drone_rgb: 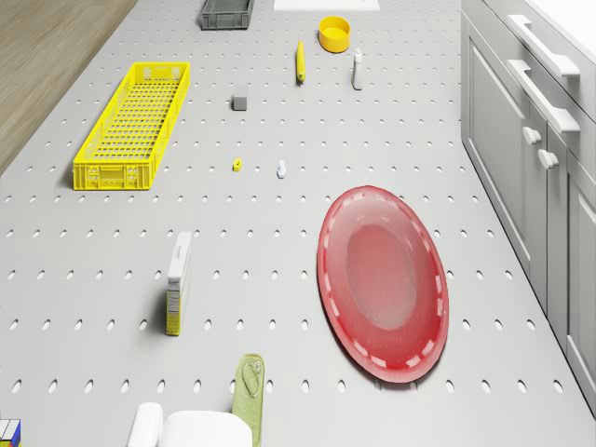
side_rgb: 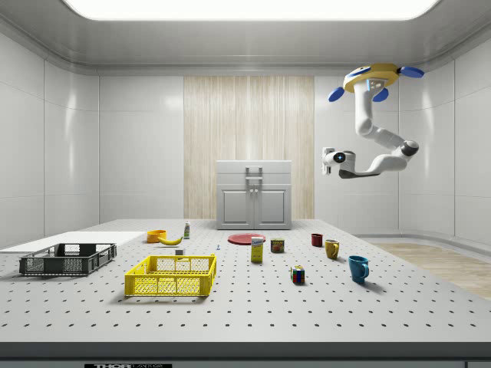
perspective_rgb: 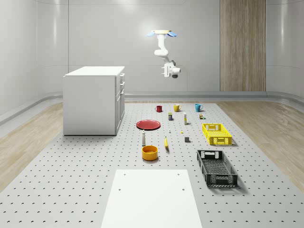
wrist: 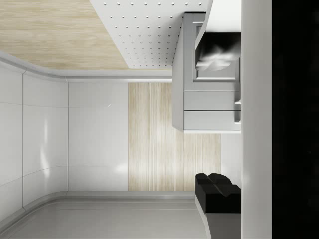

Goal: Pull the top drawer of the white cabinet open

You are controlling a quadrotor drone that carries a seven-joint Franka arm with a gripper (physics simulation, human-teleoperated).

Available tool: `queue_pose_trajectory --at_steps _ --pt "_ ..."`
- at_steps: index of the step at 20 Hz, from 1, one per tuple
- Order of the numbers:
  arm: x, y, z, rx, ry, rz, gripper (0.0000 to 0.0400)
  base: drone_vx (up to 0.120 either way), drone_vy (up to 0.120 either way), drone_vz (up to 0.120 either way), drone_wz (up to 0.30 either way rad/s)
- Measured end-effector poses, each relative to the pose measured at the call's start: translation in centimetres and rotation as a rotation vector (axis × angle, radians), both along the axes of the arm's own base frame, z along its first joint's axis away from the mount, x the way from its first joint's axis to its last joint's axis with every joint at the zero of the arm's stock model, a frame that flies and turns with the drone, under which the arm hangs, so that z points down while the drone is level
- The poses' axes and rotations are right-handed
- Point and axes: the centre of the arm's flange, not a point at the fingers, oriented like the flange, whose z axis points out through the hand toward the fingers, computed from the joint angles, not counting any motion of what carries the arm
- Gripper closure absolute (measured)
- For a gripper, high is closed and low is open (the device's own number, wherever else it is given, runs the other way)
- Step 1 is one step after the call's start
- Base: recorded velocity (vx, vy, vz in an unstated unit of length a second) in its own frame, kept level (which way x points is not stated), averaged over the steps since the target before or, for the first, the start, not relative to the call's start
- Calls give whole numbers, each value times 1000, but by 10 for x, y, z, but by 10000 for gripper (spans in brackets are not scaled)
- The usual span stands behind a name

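- Drone [perspective_rgb: 162,33] hovers high over the far end of the bench [perspective_rgb: 71,190], above the mugs row; arm hangs below it.
- Hand [perspective_rgb: 166,72] in the air, well apart from everything, holding nothing; finger gap: cannot tell. In the side view the hand [side_rgb: 327,161] points toward the cabinet.
- Cabinet [perspective_rgb: 92,100] sits on the bench, well to the whole-scene view's left of the hand and lower; its front faces the hand's side.
- Top drawer [side_rgb: 254,169] shut, handle [drone_rgb: 543,46] flush with the others; the hand is not touching it.
- Below the hand on the bench: red mug [perspective_rgb: 158,109], yellow mug [perspective_rgb: 176,108], blue mug [perspective_rgb: 198,107].
- Red plate [drone_rgb: 382,282] lies flat below, between hand and cabinet front.
- Yellow crate [perspective_rgb: 216,134] and black crate [perspective_rgb: 216,167] well apart from the hand, nearer the camera.
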Motion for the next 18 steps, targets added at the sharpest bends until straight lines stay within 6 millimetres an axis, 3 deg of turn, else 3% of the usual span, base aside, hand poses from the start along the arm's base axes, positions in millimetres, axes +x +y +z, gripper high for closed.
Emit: queue_pose_trajectory --at_steps 18 --pt "0 0 0 0 0 0 95 120 -120 0 0"
